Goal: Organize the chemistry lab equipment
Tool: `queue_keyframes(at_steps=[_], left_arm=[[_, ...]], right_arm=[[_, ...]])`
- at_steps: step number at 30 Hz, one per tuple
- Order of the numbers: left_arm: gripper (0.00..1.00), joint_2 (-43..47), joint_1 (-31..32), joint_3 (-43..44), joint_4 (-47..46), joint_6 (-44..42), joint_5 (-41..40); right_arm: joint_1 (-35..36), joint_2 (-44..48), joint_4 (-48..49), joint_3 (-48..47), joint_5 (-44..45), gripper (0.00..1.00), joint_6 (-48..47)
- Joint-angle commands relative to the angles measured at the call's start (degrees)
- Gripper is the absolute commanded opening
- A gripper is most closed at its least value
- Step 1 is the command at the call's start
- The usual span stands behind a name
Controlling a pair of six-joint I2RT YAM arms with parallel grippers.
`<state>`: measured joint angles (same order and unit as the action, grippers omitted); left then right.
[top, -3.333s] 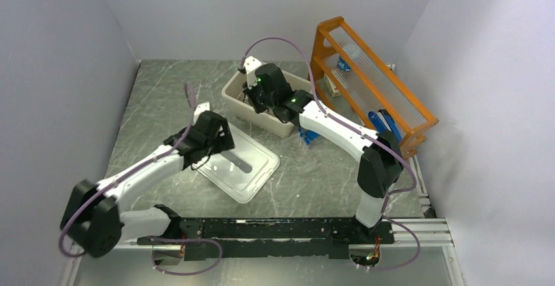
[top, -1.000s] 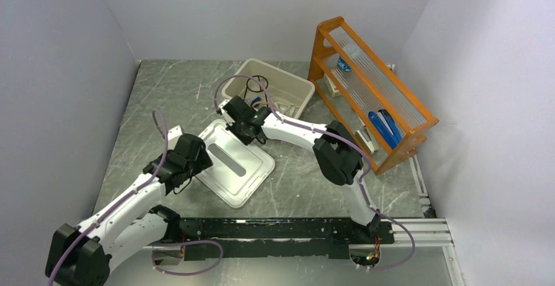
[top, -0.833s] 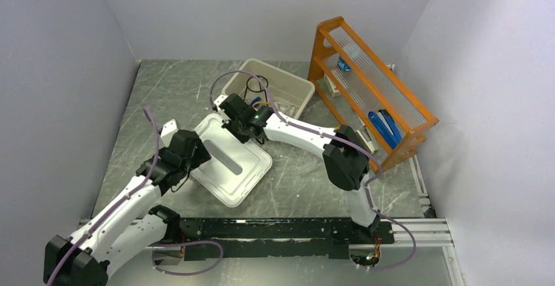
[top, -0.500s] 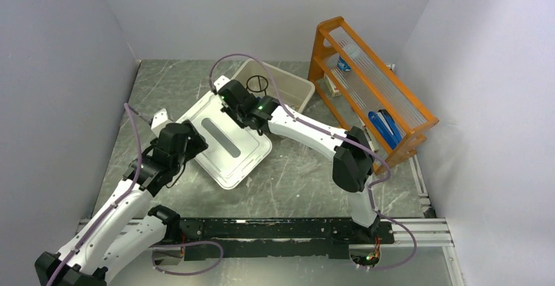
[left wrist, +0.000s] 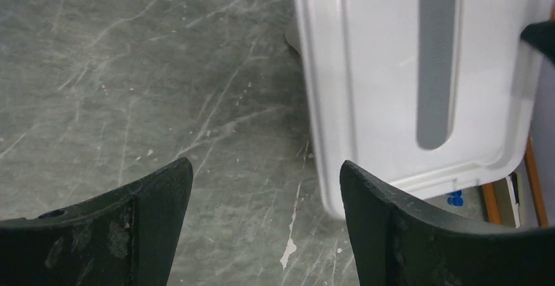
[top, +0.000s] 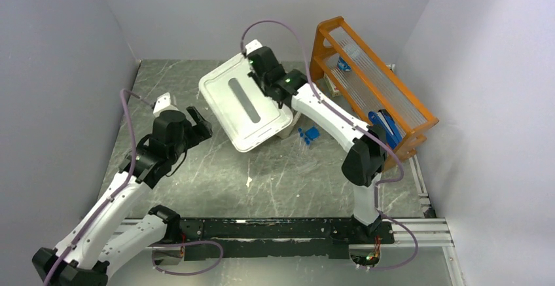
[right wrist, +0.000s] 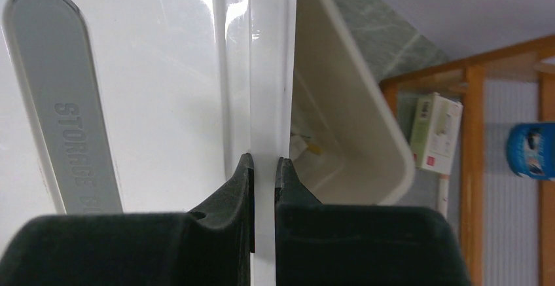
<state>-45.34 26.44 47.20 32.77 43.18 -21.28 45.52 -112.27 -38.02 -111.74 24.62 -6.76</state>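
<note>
My right gripper (top: 260, 82) is shut on the rim of the white lid (top: 245, 103) and holds it tilted in the air over the beige tub, which the lid mostly hides from above. In the right wrist view the fingers (right wrist: 243, 181) pinch the lid's edge (right wrist: 268, 70), with the tub (right wrist: 340, 116) just behind. My left gripper (top: 198, 122) is open and empty, left of the lid and apart from it; it shows over bare table in the left wrist view (left wrist: 265, 163). Blue-capped tubes (top: 307, 133) lie on the table by the tub. A small blue block lies beside them.
The orange wooden rack (top: 366, 83) stands at the back right with a white box (right wrist: 435, 132) and blue items (top: 383, 122) on its shelves. Grey walls close in on the left, back and right of the table (top: 216, 175).
My right gripper has lifted the lid off the table and carried it back and right over the tub. My left gripper has come away from the lid's edge and now stands open.
</note>
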Motion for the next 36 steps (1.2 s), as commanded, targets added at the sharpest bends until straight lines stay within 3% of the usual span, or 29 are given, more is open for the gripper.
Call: queue_keyframes(at_steps=[1, 11, 23, 30, 36], left_arm=[[0.87, -3.69, -0.51, 3.03, -5.98, -2.73, 6.25], [0.87, -17.23, -0.77, 7.80, -13.02, -0.83, 11.73], [0.88, -28.37, -3.86, 12.44, -20.91, 0.21, 12.24], [0.86, -35.94, -6.67, 18.48, -21.09, -3.39, 16.40], [0.83, -43.82, -7.72, 24.10, -19.45, -7.27, 17.28]], right_arm=[[-5.73, 2.49, 1.13, -1.48, -0.35, 0.00, -1.50], [-16.43, -3.58, 2.99, -3.48, -14.75, 0.00, -7.27], [-18.61, -5.67, 10.39, 0.71, -27.75, 0.02, -23.68], [-19.41, -12.93, 8.06, -9.39, -30.12, 0.02, -29.96], [-19.41, -14.33, 10.05, -10.82, -29.86, 0.08, -28.86]])
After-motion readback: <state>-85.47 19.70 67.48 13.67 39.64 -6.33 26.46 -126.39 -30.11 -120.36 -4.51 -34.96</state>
